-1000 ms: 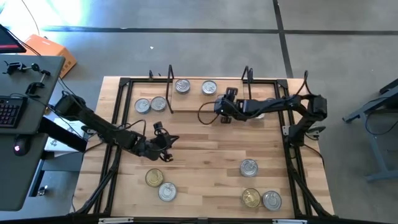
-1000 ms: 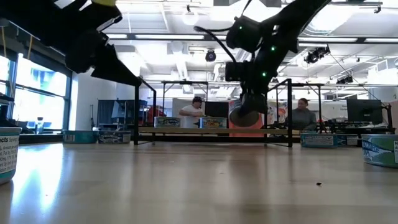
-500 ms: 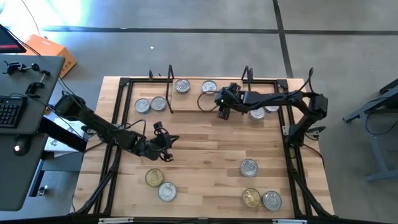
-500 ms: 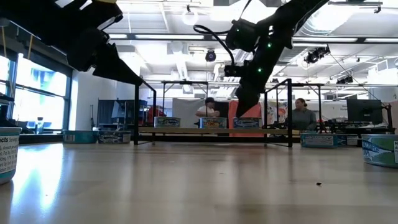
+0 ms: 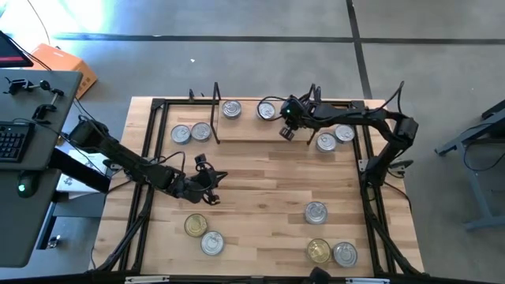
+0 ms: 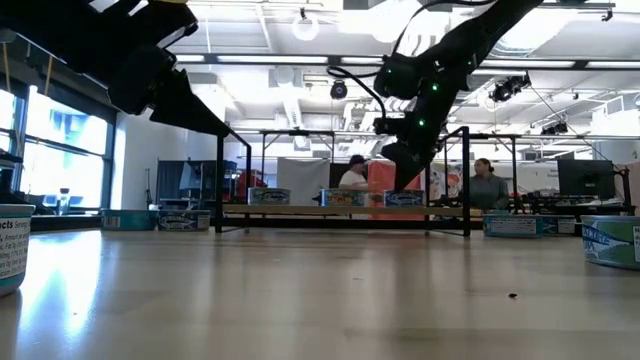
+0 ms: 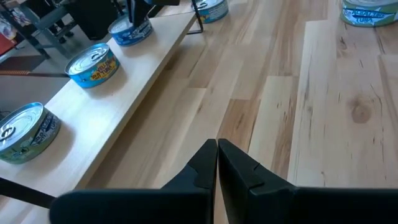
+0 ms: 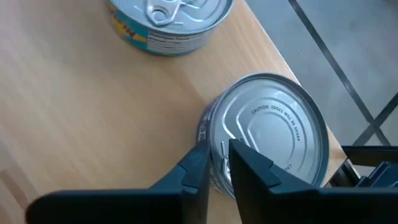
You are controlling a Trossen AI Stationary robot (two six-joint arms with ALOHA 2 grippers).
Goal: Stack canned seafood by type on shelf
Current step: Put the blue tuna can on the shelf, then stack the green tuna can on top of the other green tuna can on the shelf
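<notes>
– Jaws first: how do the right jaws stand?
– Nearly closed, with only a thin slit between the fingers (image 8: pixel 194 169), and nothing gripped. They hang just above a silver tin (image 8: pixel 273 140) at the right end of the shelf (image 5: pixel 245 128), close to its black wire end frame (image 5: pixel 315 96).
– And the left jaws?
– Pressed together and empty, over bare wood in the middle of the counter (image 5: pixel 260 185), with open room on every side.
– How full is the shelf?
– It holds three tins. The high view shows the left tin (image 5: pixel 231 109) and the middle tin (image 5: pixel 267 110); the third is hidden there under the right arm (image 5: pixel 355 120). The low view shows all three in a row, with the widest gap between the left and middle ones and bare board at the left end.
– Which way do they point?
– All stand on their flat ends, axis upright. The one under the right jaws shows a lid with printed warning text, and the middle tin beside it shows a pull tab. The shelf's long axis runs along the counter's far edge.
– And the other tins?
– Two silver tins (image 5: pixel 191 132) lie on the counter just left of the shelf and another silver pair (image 5: pixel 335 139) just right of it. Five more sit towards the near edge, among them the gold-lidded tins (image 5: pixel 196 226) and (image 5: pixel 319 251).
</notes>
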